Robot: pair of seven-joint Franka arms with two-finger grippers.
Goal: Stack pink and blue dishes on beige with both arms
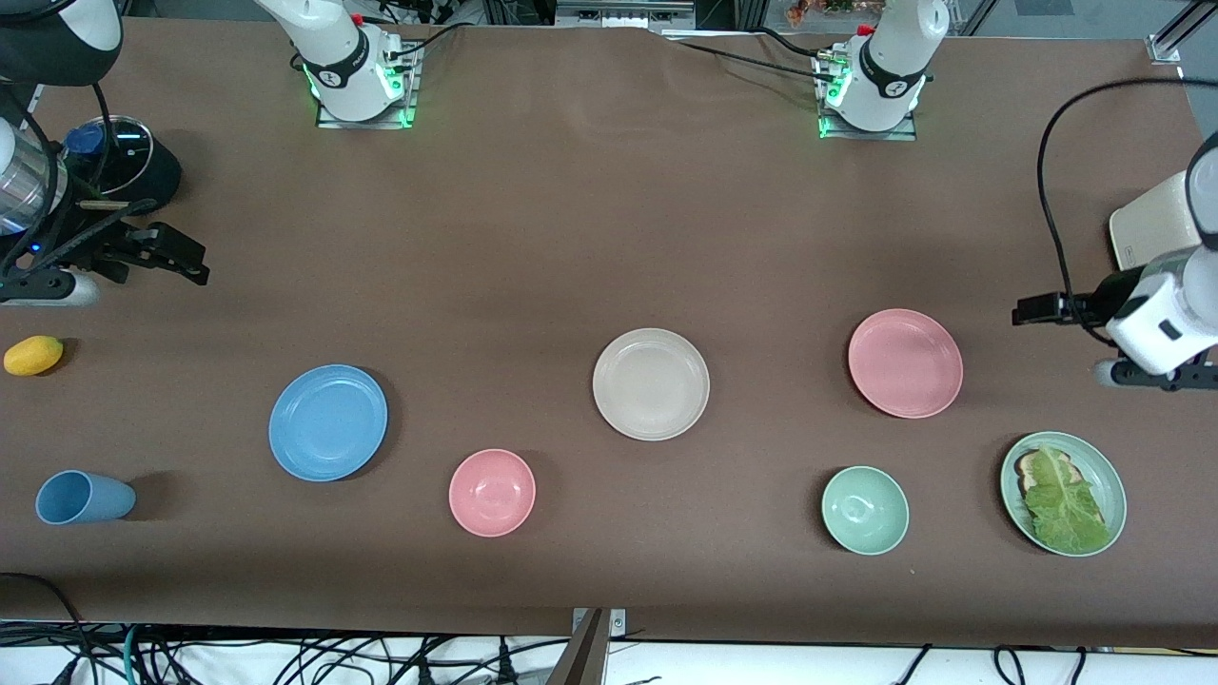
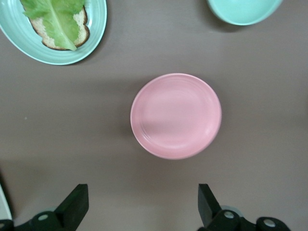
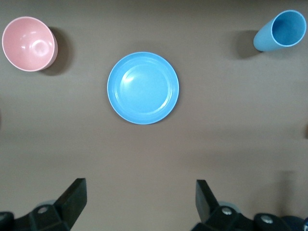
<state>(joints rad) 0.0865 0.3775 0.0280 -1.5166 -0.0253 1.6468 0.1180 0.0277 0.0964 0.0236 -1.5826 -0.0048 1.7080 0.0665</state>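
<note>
The beige plate [image 1: 651,383] lies mid-table. Toward the right arm's end lies the blue plate [image 1: 327,422], which the right wrist view shows as a blue plate [image 3: 143,88] with nothing on it. The pink plate [image 1: 905,362] lies toward the left arm's end, and the left wrist view also has the pink plate [image 2: 176,115] bare. My right gripper [image 1: 171,255] hangs high at its end of the table, open, as the right gripper [image 3: 139,199] shows with nothing between its fingers. High beside the pink plate, my left gripper [image 1: 1047,310] is open, and the left gripper [image 2: 143,204] is empty.
A pink bowl [image 1: 492,492] and a mint bowl [image 1: 864,510] stand nearer the front camera than the plates. A mint plate [image 1: 1104,476] carries bread and lettuce. A blue cup [image 1: 84,497] lies on its side. A yellow fruit [image 1: 33,355], a lidded black pot [image 1: 124,162] and a cream toaster [image 1: 1151,228] sit at the table's ends.
</note>
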